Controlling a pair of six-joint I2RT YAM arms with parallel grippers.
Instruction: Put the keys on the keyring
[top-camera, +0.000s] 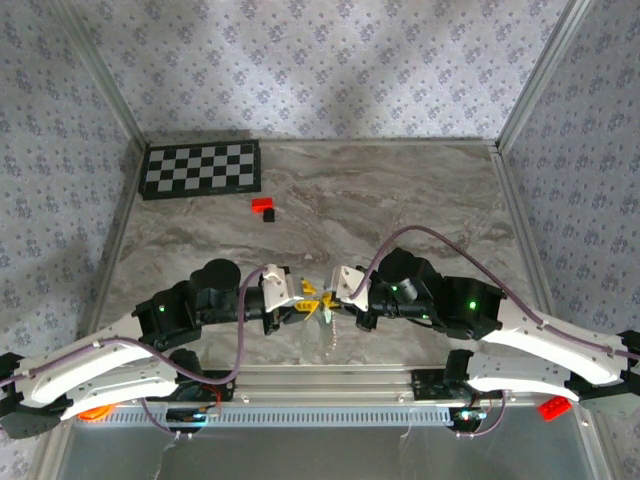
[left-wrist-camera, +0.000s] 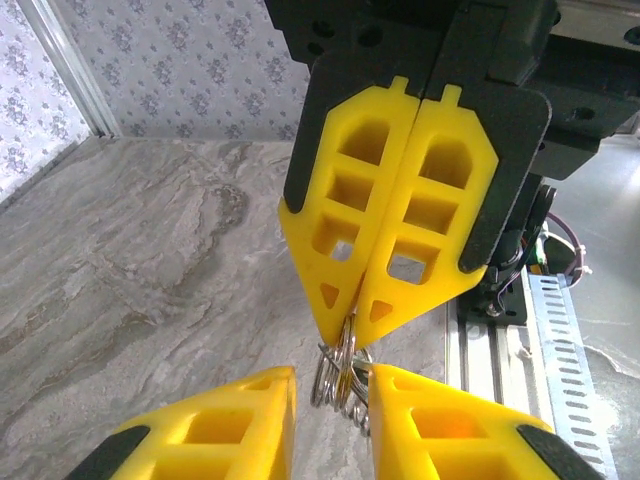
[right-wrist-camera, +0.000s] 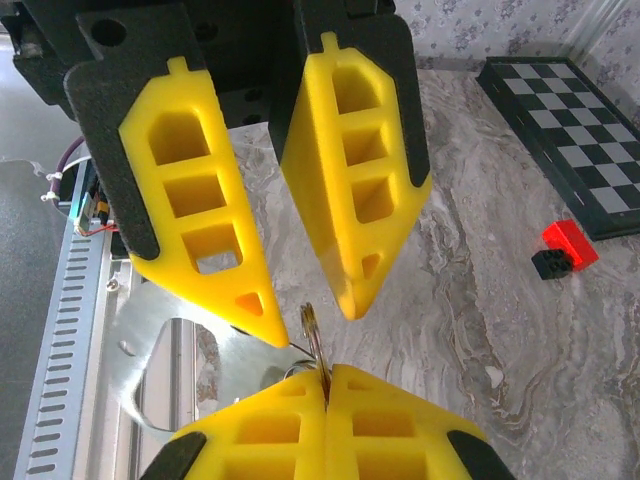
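Where the slotted rail (top-camera: 330, 415) runs along the near edge, behind both grippers, a small red brick (top-camera: 553, 407) lies well back & to the right of the right gripper (left-wrist-camera: 352, 322), by that arm's base.

Just ahead of the rail the two grippers meet tip to tip. Right gripper is clamped tight: yellow fingers pressed flat together, no gap, pinching the keyring (left-wrist-camera: 335, 378) at the very tips. The keyring reads as a few thin silvery wire loops, bunched, sticking out past the right fingertips toward the left gripper (right-wrist-camera: 311, 326).

Left gripper is parted only narrowly, one finger either side of the loops, so the ring sits btwn its tips. From the right wrist cam there's a gap on both sides of the loop, so no pinch there. From the left wrist cam the loops lie close to one finger & contact can't be ruled out.

Can't tell a key apart from the loops: too small, partly hidden by fingers.

Under both grippers is the table (top-camera: 400, 200), w/ a grey-veined marble look. Ahead of the left gripper & well apart from it, a small red-and-black block (top-camera: 264, 208) lies on the table. Further out again, ahead & left of that gripper, a checkerboard (top-camera: 200, 168) lies flat near the far wall.
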